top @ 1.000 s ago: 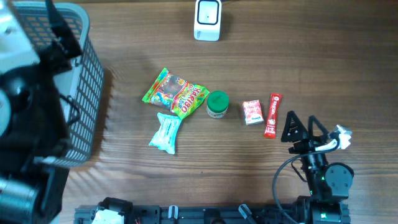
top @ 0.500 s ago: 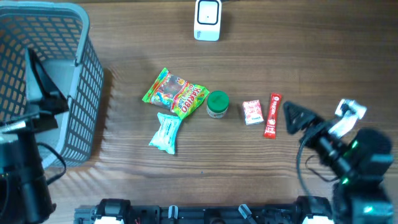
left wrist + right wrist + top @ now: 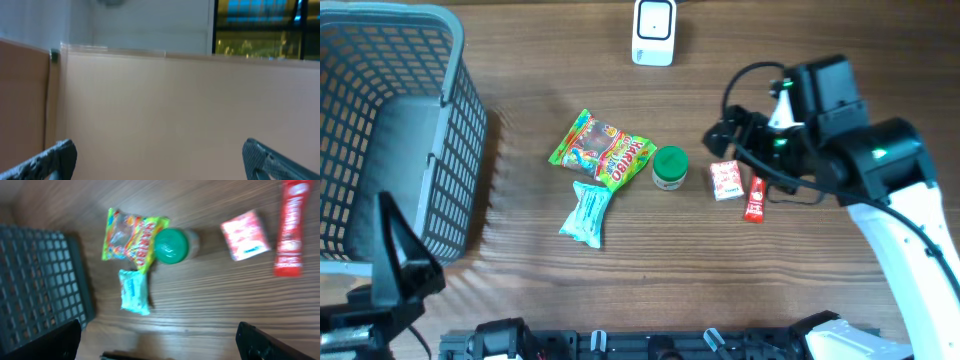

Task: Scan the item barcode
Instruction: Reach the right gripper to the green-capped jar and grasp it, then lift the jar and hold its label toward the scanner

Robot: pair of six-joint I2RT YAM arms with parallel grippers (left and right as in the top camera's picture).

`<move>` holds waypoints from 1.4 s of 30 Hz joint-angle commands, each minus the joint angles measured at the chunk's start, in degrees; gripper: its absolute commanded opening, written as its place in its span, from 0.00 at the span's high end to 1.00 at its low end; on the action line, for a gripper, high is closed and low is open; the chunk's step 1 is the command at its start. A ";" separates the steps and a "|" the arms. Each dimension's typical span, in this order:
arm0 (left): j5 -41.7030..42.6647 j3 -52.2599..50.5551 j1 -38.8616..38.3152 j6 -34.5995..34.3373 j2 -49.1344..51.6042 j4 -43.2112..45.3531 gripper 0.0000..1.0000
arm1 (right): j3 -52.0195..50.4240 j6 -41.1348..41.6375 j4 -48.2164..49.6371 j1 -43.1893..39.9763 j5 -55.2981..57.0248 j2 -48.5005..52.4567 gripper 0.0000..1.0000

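Observation:
Several items lie in a row mid-table: a colourful gummy bag (image 3: 602,151) (image 3: 127,235), a green-lidded jar (image 3: 670,168) (image 3: 172,245), a small red-and-white packet (image 3: 726,180) (image 3: 245,234), a red stick pack (image 3: 758,185) (image 3: 290,227) and a teal packet (image 3: 587,213) (image 3: 134,291). The white scanner (image 3: 653,32) stands at the far edge. My right gripper (image 3: 728,125) (image 3: 160,345) hovers open just beyond the small packet, holding nothing. My left gripper (image 3: 398,255) (image 3: 157,162) is open at the front left, facing a beige wall. No barcode shows.
A grey mesh basket (image 3: 390,130) (image 3: 40,280) fills the left side of the table. The right arm's cable loops above the red stick pack. Bare wood lies in front of the items and along the right side.
The right arm swung from the front right edge up and left to hover near the red packets. The left arm drew back from over the basket to the front left corner.

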 commanded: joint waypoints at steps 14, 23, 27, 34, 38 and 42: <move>-2.99 0.28 -3.58 -1.33 0.42 0.98 0.00 | 2.08 18.80 2.93 10.82 13.09 19.30 0.01; -4.35 0.02 -11.28 3.74 -5.29 -0.15 0.00 | 13.90 28.52 -6.84 10.82 10.23 32.13 0.01; -7.08 -0.09 -14.38 7.04 -6.10 -0.22 0.00 | 14.32 30.73 -5.97 10.64 6.10 35.76 0.00; -11.19 -0.31 -15.85 9.66 -5.68 1.03 0.00 | 14.23 28.57 -4.20 10.60 7.58 40.26 0.01; -11.17 -0.31 -15.85 9.66 -5.79 1.07 0.00 | 14.05 26.73 -3.06 10.45 8.31 43.56 0.01; -11.19 -0.31 -15.85 9.66 -5.90 1.18 0.00 | 14.05 25.14 -0.72 10.73 8.50 47.01 0.01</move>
